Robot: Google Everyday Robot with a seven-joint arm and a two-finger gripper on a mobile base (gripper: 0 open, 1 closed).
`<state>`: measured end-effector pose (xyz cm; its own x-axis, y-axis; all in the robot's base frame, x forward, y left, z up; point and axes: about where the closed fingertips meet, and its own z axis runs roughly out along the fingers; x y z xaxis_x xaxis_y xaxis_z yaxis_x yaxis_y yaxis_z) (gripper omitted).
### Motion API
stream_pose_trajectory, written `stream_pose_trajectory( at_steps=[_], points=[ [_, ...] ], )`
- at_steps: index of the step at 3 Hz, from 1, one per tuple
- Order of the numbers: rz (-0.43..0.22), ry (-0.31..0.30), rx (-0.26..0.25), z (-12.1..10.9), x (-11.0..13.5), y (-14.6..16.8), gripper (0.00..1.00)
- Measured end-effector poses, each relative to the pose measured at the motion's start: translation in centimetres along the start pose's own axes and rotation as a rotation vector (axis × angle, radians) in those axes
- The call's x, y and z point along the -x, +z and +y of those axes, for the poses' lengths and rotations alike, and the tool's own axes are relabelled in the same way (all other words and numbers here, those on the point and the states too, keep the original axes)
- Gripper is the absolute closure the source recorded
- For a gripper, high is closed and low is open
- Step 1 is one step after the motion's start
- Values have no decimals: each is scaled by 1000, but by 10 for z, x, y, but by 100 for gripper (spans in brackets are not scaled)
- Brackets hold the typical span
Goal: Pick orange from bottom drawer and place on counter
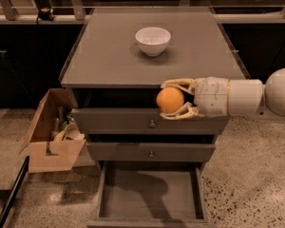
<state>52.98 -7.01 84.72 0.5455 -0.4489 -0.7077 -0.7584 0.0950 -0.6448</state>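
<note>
Grey-brown and bare, the wide, shallow bottom drawer stands pulled open below. The small smooth round orange is out of it, clamped between the two pale fingers of my gripper. I hold it from the side, level with the dark gap above the top drawer front and just under the front lip of the broad flat counter, so I judge it must rise to clear that edge. The white ceramic bowl sits well back, leaving room near the front.
</note>
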Motion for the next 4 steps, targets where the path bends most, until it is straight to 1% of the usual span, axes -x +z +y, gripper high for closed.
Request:
stream_pose_trajectory(
  at_steps=[2,3,4],
  points=[
    [-9,-11,43,-50,-19,6,100],
    [4,-10,57,-70,-29,11,100],
    [40,31,53,-89,-59,17,100]
  ],
)
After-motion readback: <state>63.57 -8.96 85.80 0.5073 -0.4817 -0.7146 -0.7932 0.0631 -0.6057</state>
